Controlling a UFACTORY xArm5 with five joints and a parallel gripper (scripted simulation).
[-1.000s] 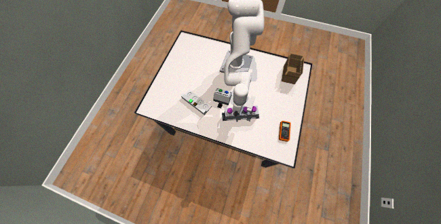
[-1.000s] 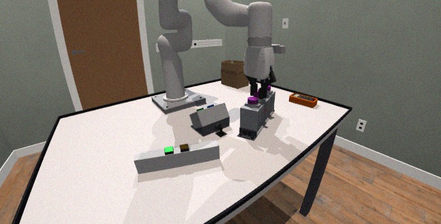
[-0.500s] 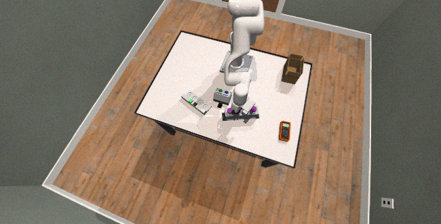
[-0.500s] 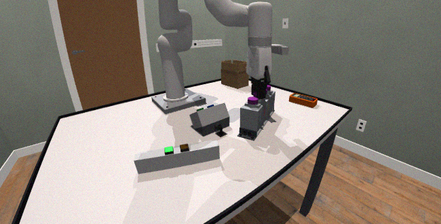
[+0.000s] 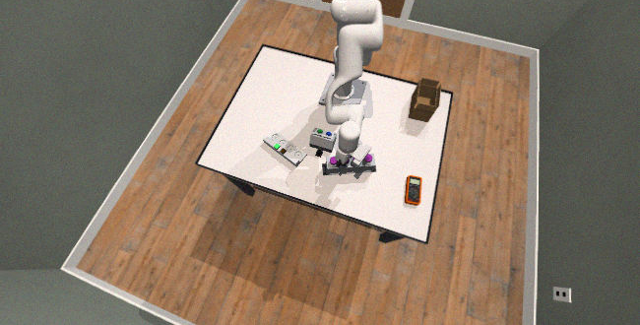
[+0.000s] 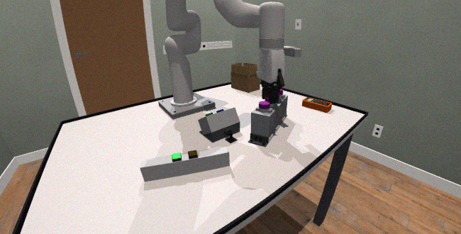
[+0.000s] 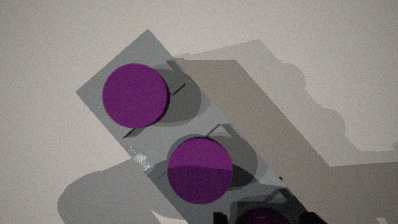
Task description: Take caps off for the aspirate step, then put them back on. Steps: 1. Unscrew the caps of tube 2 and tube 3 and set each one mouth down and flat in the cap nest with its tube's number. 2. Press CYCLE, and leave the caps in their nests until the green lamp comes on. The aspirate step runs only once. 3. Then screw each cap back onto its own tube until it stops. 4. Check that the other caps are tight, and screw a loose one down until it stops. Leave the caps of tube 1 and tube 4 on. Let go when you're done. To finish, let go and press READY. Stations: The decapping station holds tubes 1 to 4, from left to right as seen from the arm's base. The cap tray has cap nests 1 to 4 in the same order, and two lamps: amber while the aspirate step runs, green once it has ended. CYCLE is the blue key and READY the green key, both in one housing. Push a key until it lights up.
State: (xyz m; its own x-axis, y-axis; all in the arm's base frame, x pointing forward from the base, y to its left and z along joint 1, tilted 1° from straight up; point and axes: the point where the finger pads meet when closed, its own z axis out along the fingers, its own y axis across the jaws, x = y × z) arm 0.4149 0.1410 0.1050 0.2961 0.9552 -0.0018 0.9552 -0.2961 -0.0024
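small lab-ish test room, white bench (image 6: 106, 187) with a bolted-down robot arm (image 6: 181, 63), capped sample tubes in a decapping station (image 6: 264, 121), orange multimeter (image 6: 316, 104), cardboard box (image 6: 244, 76), wood floor (image 5: 276, 255), brown door (image 6: 103, 38)

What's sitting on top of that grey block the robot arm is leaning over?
Purple caps: the wrist view shows two fully, and a third peeks out between the open gripper's fingers. The rest of the grey block's top is hidden under the arm.
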